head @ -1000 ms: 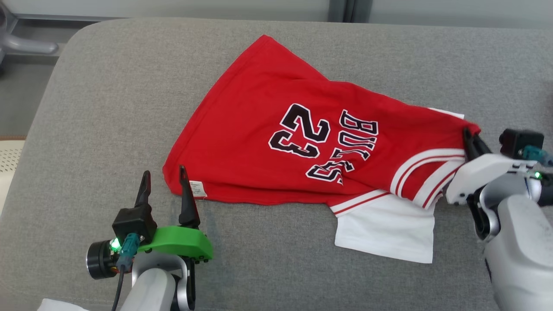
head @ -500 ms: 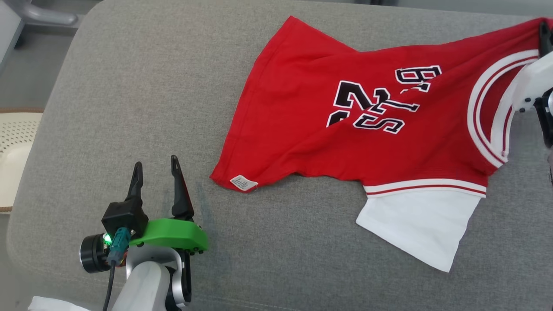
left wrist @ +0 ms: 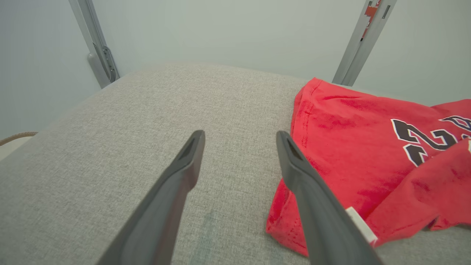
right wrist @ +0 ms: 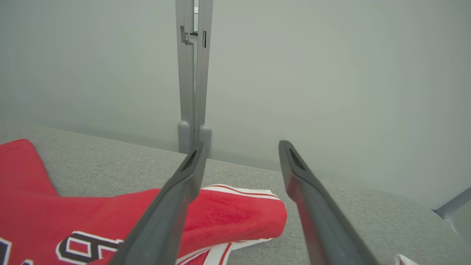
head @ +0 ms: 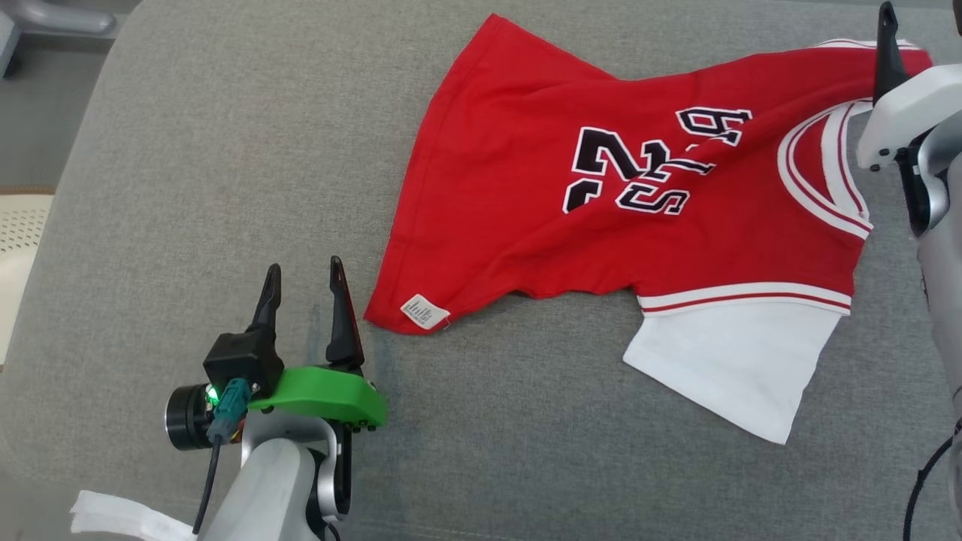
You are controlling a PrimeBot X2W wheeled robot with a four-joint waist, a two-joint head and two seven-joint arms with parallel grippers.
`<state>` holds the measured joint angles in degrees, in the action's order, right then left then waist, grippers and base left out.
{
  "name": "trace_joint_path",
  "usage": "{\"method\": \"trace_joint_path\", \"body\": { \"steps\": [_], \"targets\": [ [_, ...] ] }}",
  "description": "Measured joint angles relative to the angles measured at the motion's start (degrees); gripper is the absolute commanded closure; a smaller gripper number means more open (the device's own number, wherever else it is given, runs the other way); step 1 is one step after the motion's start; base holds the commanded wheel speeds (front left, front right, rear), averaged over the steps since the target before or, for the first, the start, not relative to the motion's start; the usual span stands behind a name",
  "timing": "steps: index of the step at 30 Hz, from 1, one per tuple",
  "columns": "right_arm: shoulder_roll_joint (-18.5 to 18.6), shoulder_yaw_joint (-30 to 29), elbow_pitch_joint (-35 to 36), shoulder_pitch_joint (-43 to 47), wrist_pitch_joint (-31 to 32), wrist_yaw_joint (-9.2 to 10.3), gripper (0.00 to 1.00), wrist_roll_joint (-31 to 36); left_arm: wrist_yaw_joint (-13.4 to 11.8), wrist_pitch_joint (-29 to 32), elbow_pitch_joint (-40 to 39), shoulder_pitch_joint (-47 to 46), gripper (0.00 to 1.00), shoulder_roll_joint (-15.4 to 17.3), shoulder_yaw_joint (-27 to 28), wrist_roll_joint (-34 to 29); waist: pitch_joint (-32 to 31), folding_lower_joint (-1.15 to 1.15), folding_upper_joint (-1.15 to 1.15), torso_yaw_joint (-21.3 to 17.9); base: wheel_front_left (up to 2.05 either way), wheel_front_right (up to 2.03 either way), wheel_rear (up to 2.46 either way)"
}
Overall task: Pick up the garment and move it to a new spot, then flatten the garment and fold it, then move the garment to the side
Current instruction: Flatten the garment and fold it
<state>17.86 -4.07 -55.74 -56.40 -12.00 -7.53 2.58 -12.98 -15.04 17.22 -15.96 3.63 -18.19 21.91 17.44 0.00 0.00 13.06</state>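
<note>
A red jersey (head: 601,225) with black-and-white lettering lies spread, partly rumpled, on the grey cushion (head: 188,188). Its white sleeve (head: 736,368) points toward the front and its white tag (head: 423,312) sits at the near-left corner. My left gripper (head: 301,274) stands open just left of that corner, not touching it; in the left wrist view the jersey (left wrist: 368,147) lies beside my left gripper (left wrist: 239,134). My right gripper (head: 921,30) is open at the jersey's far-right shoulder. In the right wrist view my right gripper (right wrist: 241,145) holds nothing, and the jersey (right wrist: 73,206) lies below its left finger.
The cushion's rounded left edge drops to the floor, where a beige perforated object (head: 15,248) sits. A white cloth strip (head: 113,518) lies by my left arm. A grey metal post (right wrist: 193,73) stands against the wall behind the cushion.
My right gripper, shut on the jersey's shoulder, dragged it to the far right, then let go and opened. The head camera shifted. My left gripper stayed open.
</note>
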Motion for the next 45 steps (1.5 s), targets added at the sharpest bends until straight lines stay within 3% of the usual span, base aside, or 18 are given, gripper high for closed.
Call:
{"method": "trace_joint_path", "body": {
  "steps": [9, 21, 32, 45],
  "targets": [
    [-4.3, 3.8, 4.2, 6.6, -2.7, 0.0, 0.0, -5.3, 2.6, 0.0, 2.1, -1.1, 0.0, -0.1, 1.6, -0.3, -2.8, 0.0, 0.0, -3.8, 0.0, 0.0, 0.0],
    [-8.7, 4.6, 23.3, 27.9, -3.1, 0.0, 0.0, -10.9, 5.4, 0.0, 5.2, 2.1, 0.0, -0.2, 3.1, -0.1, -10.1, 0.0, 0.0, -7.4, 0.0, 0.0, 0.0],
    [-14.4, 2.7, 38.6, 45.5, -1.6, 0.0, 0.0, -8.9, 5.9, 0.0, 3.5, 7.6, 0.0, -0.4, 4.3, -0.3, -15.5, 0.0, 0.0, -9.0, 0.0, 0.0, 0.0],
    [-15.0, 3.9, 46.5, 51.6, 1.5, 0.0, 0.0, -12.7, 5.8, 0.0, 2.4, 8.9, 0.0, -0.5, 4.1, -0.9, -16.6, 0.0, 0.0, -9.0, 0.0, 0.0, 0.0]
  ]
}}
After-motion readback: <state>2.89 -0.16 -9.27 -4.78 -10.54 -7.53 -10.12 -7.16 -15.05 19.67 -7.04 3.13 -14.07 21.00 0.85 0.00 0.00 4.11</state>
